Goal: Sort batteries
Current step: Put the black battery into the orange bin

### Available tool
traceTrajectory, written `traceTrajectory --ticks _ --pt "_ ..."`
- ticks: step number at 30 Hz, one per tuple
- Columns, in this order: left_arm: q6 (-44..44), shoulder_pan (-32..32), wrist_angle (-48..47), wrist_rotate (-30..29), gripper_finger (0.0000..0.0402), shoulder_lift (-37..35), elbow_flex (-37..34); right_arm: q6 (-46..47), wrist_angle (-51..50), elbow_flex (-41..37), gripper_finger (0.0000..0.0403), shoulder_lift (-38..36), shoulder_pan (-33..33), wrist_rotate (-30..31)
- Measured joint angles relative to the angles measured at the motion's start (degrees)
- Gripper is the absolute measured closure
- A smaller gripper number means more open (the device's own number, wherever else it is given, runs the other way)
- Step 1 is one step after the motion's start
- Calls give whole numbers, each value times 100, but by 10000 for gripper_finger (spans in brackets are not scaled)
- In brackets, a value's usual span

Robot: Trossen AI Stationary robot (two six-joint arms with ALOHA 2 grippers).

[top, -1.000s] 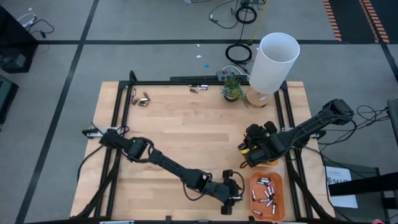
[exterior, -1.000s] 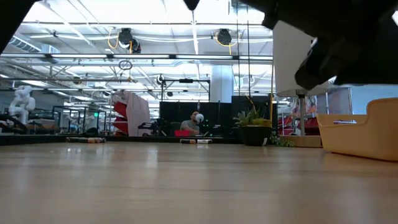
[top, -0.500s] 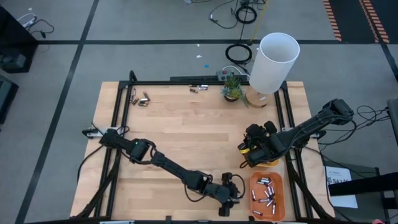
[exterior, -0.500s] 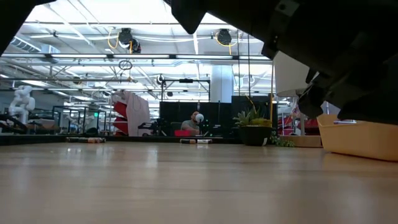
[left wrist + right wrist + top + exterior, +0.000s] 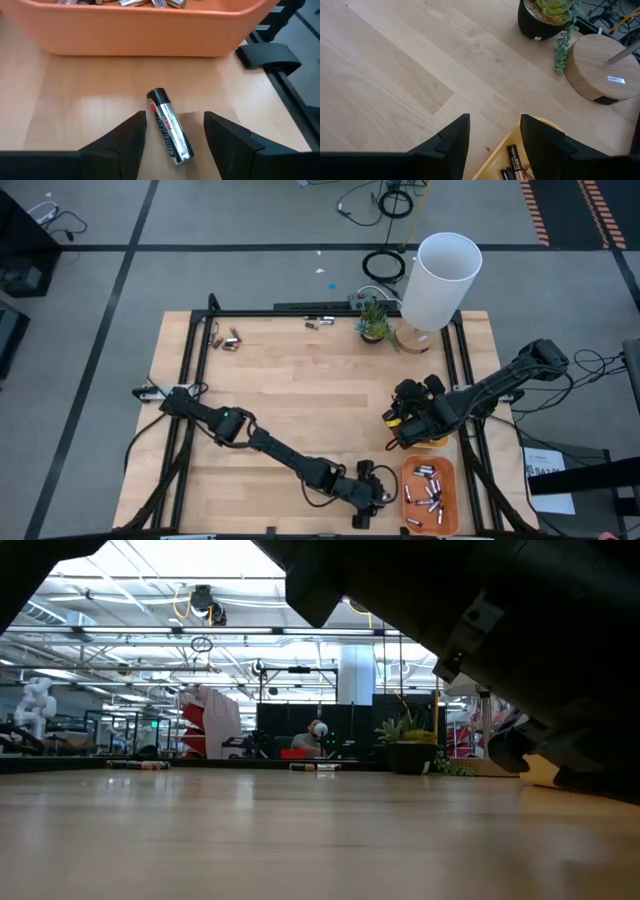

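A silver-and-black battery (image 5: 169, 126) lies flat on the wooden table (image 5: 300, 395), near the front edge just left of the orange tray (image 5: 429, 494); the left gripper (image 5: 172, 137) straddles it, fingers spread, empty; the right gripper (image 5: 492, 135) hangs open over the yellow tray (image 5: 507, 152).

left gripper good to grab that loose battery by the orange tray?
Probably yes. The left gripper is open with the battery lying flat between its fingers, nothing in between; the orange tray sits just beyond.

A silver-and-black battery (image 5: 169, 132) lies flat on the bench beside the orange tray (image 5: 145, 30), which holds more cells (image 5: 427, 493). Dark batteries (image 5: 512, 162) lie in the yellow tray (image 5: 490, 160).
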Motion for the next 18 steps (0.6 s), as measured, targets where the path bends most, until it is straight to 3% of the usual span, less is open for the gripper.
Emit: traceTrajectory --ticks 13,18 --pt "613 187 -689 -289 194 -33 54 -155 15 0 236 0 0 -19" --pt "646 186 -681 -421 239 -33 44 -149 17 0 236 0 2 -30"
